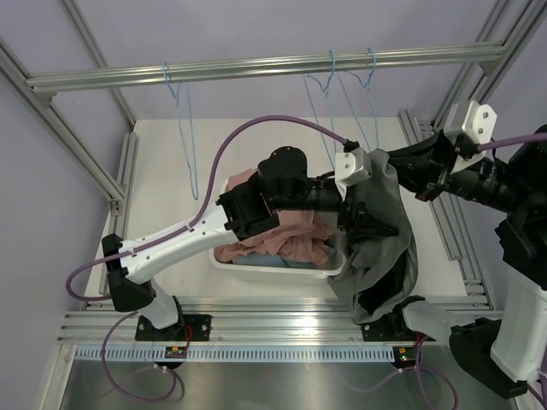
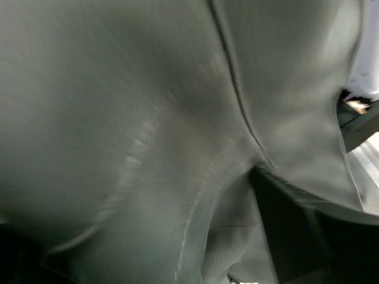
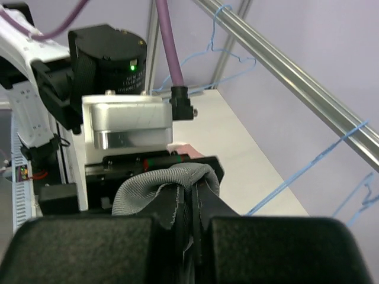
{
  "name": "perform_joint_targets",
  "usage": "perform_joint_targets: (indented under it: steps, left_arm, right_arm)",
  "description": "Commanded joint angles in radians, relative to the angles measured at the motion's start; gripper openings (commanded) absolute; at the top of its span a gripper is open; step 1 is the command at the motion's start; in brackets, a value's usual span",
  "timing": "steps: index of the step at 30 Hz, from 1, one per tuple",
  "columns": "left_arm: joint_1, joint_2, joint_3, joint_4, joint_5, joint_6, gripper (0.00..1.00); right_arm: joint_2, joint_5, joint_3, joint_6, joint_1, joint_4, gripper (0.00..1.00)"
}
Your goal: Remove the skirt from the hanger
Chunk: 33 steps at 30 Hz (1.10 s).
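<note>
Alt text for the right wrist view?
The right gripper is shut on a fold of the grey skirt, with the left arm's wrist close behind it. On the right, blue wire hangers hang from a metal rail.

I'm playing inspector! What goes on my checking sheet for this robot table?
Surface: white table, with a bin in the middle.
Job's things: grey skirt hangs between both grippers and drapes past the bin's right end. The blue wire hangers on the rail look bare.
Clutter: white bin holding pink and pale blue clothes.
Grippers: right gripper is shut on the skirt's waistband. Left gripper is against the skirt, its jaws open.
Cables: purple cable arcs over the left arm.
Surroundings: aluminium frame and lilac walls.
</note>
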Motion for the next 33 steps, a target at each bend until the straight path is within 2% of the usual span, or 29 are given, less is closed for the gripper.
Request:
perform_joint_targets:
  steps: [1, 2, 3, 5, 6, 9, 11, 12, 13, 15, 16, 17, 22, 27, 29, 32, 33]
  left_arm:
    - [-0.006, 0.003, 0.046, 0.087, 0.067, -0.075, 0.77]
    - [-0.006, -0.004, 0.055, 0.077, 0.054, -0.065, 0.67]
    - [-0.006, -0.011, 0.057, 0.073, 0.031, -0.056, 0.38]
    - [-0.006, -0.055, 0.051, 0.015, -0.052, -0.014, 0.17]
    - [-0.006, -0.073, 0.039, 0.003, -0.086, 0.004, 0.00]
    - [-0.001, -0.138, 0.072, -0.115, -0.254, 0.067, 0.00]
    - [0.014, -0.156, 0.130, -0.196, -0.327, 0.131, 0.00]
    - [0.023, -0.162, 0.210, -0.241, -0.351, 0.145, 0.00]
    - [0.049, -0.162, 0.248, -0.326, -0.399, 0.155, 0.00]
    - [0.085, -0.162, 0.317, -0.424, -0.434, 0.176, 0.00]
    - [0.124, -0.161, 0.366, -0.449, -0.468, 0.185, 0.00]
    - [0.144, -0.164, 0.382, -0.468, -0.479, 0.193, 0.00]
    - [0.284, -0.144, 0.459, -0.517, -0.484, 0.195, 0.00]
    - [0.336, -0.135, 0.424, -0.513, -0.537, 0.202, 0.00]
    - [0.369, -0.152, 0.322, -0.491, -0.525, 0.179, 0.00]
    - [0.401, -0.193, 0.162, -0.389, -0.422, 0.098, 0.00]
    - [0.401, -0.227, 0.053, -0.329, -0.405, 0.080, 0.00]
  right_arm:
    - [0.052, -0.079, 0.081, 0.114, -0.004, 0.195, 0.00]
    - [0.057, -0.079, 0.091, 0.120, -0.003, 0.205, 0.00]
    - [0.063, -0.075, 0.110, 0.128, -0.003, 0.227, 0.00]
    - [0.067, -0.063, 0.131, 0.132, -0.003, 0.236, 0.00]
    - [0.069, -0.049, 0.145, 0.134, -0.003, 0.242, 0.00]
    - [0.061, 0.014, 0.142, 0.132, -0.003, 0.241, 0.02]
    - [0.054, 0.058, 0.116, 0.117, -0.003, 0.235, 0.12]
    - [0.045, 0.122, 0.105, 0.118, -0.003, 0.238, 0.21]
    - [0.031, 0.146, 0.095, 0.103, -0.003, 0.236, 0.47]
    - [0.009, 0.212, 0.067, 0.086, -0.004, 0.227, 0.68]
    - [0.002, 0.227, 0.056, 0.068, -0.004, 0.225, 0.82]
    - [-0.006, 0.241, 0.033, 0.057, -0.006, 0.219, 0.86]
    - [-0.069, 0.293, -0.062, 0.014, -0.024, 0.196, 0.92]
    - [-0.120, 0.335, -0.168, 0.002, -0.064, 0.193, 0.94]
    - [-0.130, 0.335, -0.204, 0.006, -0.078, 0.190, 0.95]
    - [-0.158, 0.318, -0.260, 0.023, -0.104, 0.189, 0.95]
    - [-0.175, 0.307, -0.273, 0.028, -0.118, 0.189, 0.95]
